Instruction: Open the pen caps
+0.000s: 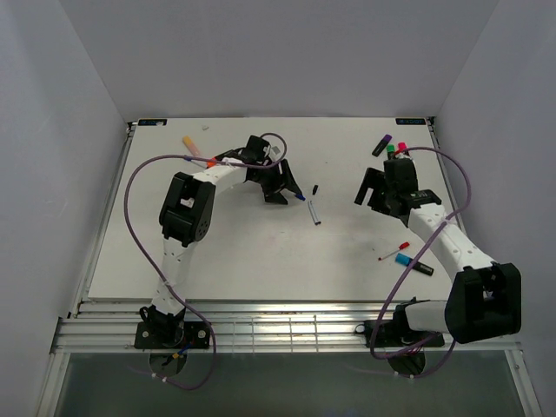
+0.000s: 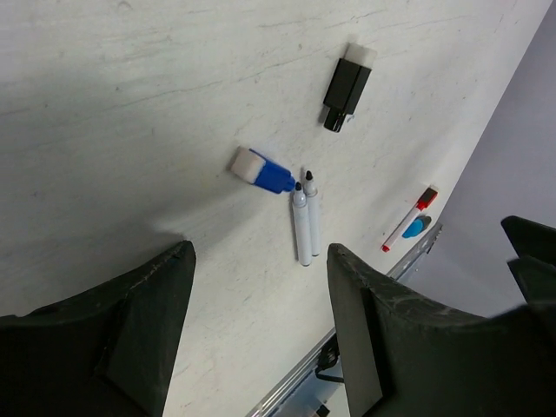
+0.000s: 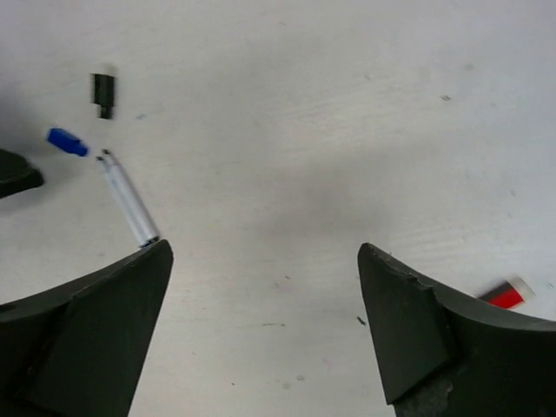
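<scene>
- Left gripper [image 2: 259, 261]: jaws wide, nothing held; over the middle of the white table [image 1: 234, 261].
- Right gripper [image 3: 265, 252]: jaws wide, empty; right of centre, near the far-right pens.
- Two thin white pens [image 2: 304, 224]: mid-table, side by side and touching, dark tips bare.
- Blue plastic cap [image 2: 261, 172]: loose on the table, just left of those tips.
- Black plastic cap [image 2: 347, 82]: loose, just beyond the pens on the far side.
- Thin red-capped pen [image 1: 388, 254] and blue-capped black highlighter [image 1: 413, 263]: near right, close together, caps apparently on.
- Purple-ended highlighter [image 1: 382, 144], green-ended highlighter [image 1: 391, 150], pink-ended highlighter [image 1: 402, 147]: clustered at the far right.
- Orange-tipped pen [image 1: 189, 142]: far left, beside the left arm.
- Step in hand, as judged: between pens; the middle pair looks finished, no new pen taken up.
- Next move, as judged: one gripper to pin a capped body, the other to close on the cap alone and pull along the pen's axis; far-right cluster closest to the right gripper.
- Hard to make out: far-right and far-left pens too small to tell capped from uncapped; a second orange-red item at far left partly under the purple cable; red pen cut off by a finger in the right wrist view.
</scene>
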Controlling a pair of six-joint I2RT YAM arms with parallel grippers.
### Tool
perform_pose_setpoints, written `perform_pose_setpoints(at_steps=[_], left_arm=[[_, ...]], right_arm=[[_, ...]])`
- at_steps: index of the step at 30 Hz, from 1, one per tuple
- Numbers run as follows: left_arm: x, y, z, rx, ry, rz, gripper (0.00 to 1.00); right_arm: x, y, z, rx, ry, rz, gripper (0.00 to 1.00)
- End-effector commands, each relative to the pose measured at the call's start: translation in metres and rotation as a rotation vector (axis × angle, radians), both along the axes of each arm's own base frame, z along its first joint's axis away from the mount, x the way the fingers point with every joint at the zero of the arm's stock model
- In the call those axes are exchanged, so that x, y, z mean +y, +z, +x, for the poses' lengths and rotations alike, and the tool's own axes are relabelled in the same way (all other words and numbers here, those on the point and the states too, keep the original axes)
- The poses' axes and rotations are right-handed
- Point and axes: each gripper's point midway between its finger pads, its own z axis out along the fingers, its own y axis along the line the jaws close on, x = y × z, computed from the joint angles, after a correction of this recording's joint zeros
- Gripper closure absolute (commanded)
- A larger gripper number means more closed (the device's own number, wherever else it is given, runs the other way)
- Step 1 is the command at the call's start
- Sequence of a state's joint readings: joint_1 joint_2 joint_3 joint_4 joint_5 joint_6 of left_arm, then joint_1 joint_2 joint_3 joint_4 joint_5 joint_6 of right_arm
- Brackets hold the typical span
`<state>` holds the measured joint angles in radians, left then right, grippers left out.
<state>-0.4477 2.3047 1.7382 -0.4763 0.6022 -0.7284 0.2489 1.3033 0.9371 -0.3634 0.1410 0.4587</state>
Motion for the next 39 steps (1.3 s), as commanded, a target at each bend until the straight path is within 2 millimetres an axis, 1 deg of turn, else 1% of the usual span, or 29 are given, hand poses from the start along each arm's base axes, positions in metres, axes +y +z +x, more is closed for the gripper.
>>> perform_pose_setpoints(at_steps=[1,2,3,4,5,7,8,9,10,11,12,13,15,16,18,20,22,23,25,27,33,37,39], left_arm=[[0.004,0.05,0.01,-0.141,0.014,-0.032,0.27],[0.006,0.05,0.007,-0.143,0.017,-0.028,0.27],[0.006,0.055,0.007,-0.157,0.019,-0.032,0.27],[0.007,0.059,0.007,-0.167,0.02,-0.033,0.27],[0.008,0.067,0.006,-0.183,0.023,-0.038,0.27],[0.009,0.075,0.005,-0.199,0.026,-0.039,0.27],[0.01,0.085,0.003,-0.216,0.024,-0.048,0.27],[0.011,0.087,0.002,-0.218,0.027,-0.048,0.27],[0.011,0.092,0.001,-0.229,0.024,-0.055,0.27],[0.012,0.095,0.0,-0.235,0.024,-0.055,0.27],[0.014,0.102,-0.003,-0.246,0.025,-0.06,0.27],[0.015,0.104,-0.005,-0.252,0.026,-0.062,0.26],[0.016,0.114,-0.007,-0.271,0.028,-0.078,0.26],[0.016,0.111,-0.01,-0.266,0.026,-0.08,0.26],[0.016,0.112,-0.013,-0.263,0.024,-0.086,0.25],[0.017,0.109,-0.018,-0.253,0.018,-0.093,0.25],[0.017,0.113,-0.021,-0.261,0.018,-0.109,0.25],[0.018,0.11,-0.024,-0.252,0.017,-0.108,0.25],[0.019,0.111,-0.026,-0.257,0.016,-0.111,0.25],[0.02,0.108,-0.03,-0.252,0.013,-0.108,0.25],[0.023,0.114,-0.038,-0.262,0.008,-0.122,0.25],[0.024,0.117,-0.041,-0.271,0.006,-0.122,0.25],[0.025,0.115,-0.043,-0.267,0.005,-0.119,0.25]], right_arm=[[-0.035,-0.026,-0.032,0.137,-0.133,-0.038,0.1],[-0.045,-0.03,-0.037,0.159,-0.162,-0.039,0.1],[-0.05,-0.033,-0.044,0.19,-0.173,-0.043,0.1],[-0.054,-0.034,-0.047,0.198,-0.185,-0.037,0.1],[-0.059,-0.032,-0.049,0.196,-0.197,-0.009,0.1],[-0.062,-0.036,-0.057,0.217,-0.223,0.019,0.08],[-0.062,-0.034,-0.059,0.211,-0.226,0.04,0.04],[-0.062,-0.04,-0.064,0.225,-0.228,0.042,0.02],[-0.063,-0.042,-0.069,0.241,-0.246,0.047,0.01],[-0.068,-0.044,-0.073,0.246,-0.27,0.037,0.0],[-0.07,-0.046,-0.077,0.255,-0.281,0.031,0.04],[-0.071,-0.053,-0.084,0.278,-0.301,0.03,0.05],[-0.073,-0.058,-0.089,0.289,-0.32,0.038,0.07],[-0.073,-0.063,-0.093,0.304,-0.326,0.041,0.09],[-0.072,-0.067,-0.094,0.314,-0.334,0.049,0.1],[-0.075,-0.073,-0.096,0.331,-0.35,0.035,0.11],[-0.076,-0.075,-0.095,0.333,-0.355,0.031,0.12],[-0.077,-0.078,-0.096,0.337,-0.358,0.027,0.13],[-0.078,-0.079,-0.093,0.328,-0.361,0.026,0.15],[-0.079,-0.079,-0.089,0.321,-0.368,0.03,0.16],[-0.077,-0.09,-0.087,0.35,-0.374,0.042,0.2],[-0.075,-0.098,-0.085,0.358,-0.379,0.057,0.24],[-0.074,-0.1,-0.084,0.36,-0.382,0.059,0.26]])
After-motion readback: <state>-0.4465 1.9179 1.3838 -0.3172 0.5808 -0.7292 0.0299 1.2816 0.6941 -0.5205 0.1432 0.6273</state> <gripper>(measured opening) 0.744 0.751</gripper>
